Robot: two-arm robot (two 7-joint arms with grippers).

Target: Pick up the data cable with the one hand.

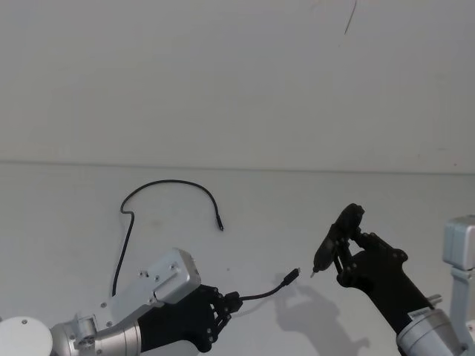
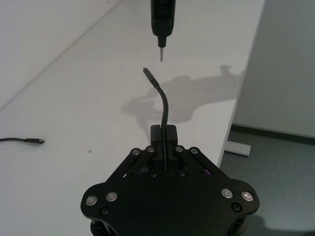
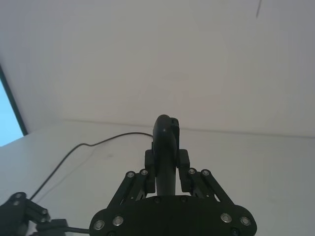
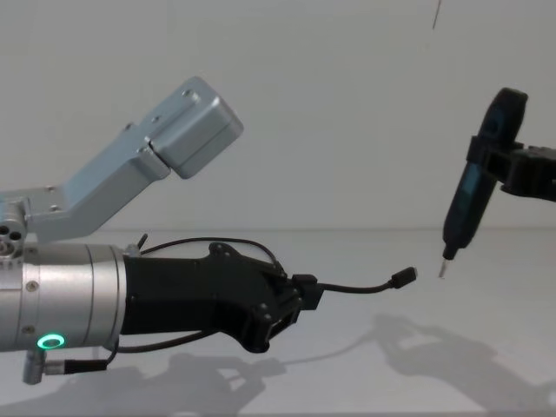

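Note:
My left gripper (image 1: 228, 304) is shut on the black data cable (image 1: 171, 182) just behind one plug. A short curved stub with the metallic plug (image 4: 402, 277) sticks out past the fingers, held above the white table (image 1: 67, 237). The rest of the cable loops back across the table to its other plug (image 2: 34, 141). From the left wrist view the cable (image 2: 164, 105) rises out of the left gripper (image 2: 164, 135). My right gripper (image 1: 349, 248) is shut on a slim black pen-like tool (image 4: 473, 195). That tool's pointed tip hangs a short way from the plug.
The table's edge (image 2: 241, 98) drops to a grey floor on the near side. A plain white wall (image 1: 237, 74) stands behind the table. The right arm's silver link (image 1: 462, 252) stands at the table's right side.

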